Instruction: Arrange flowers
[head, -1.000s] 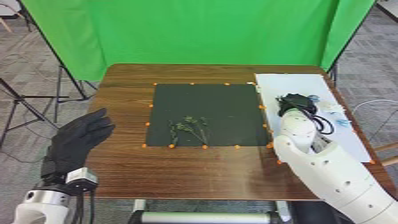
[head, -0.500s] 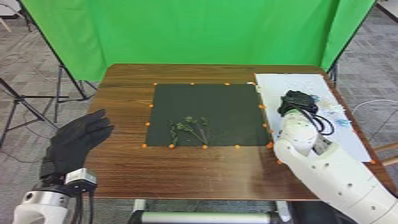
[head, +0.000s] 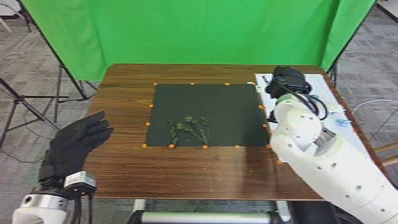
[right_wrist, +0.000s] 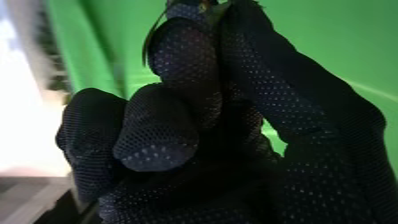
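No readable text or labels

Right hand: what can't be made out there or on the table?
- Right wrist view: far end of the thin sprig, cut off by the picture's edge.
- Head view: part of the white sheet, behind the right hand.
- Head view: fine detail of the green sprigs, too small.

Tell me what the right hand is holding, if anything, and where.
The right hand pinches some greenery between its fingertips; which part of it can't be told.
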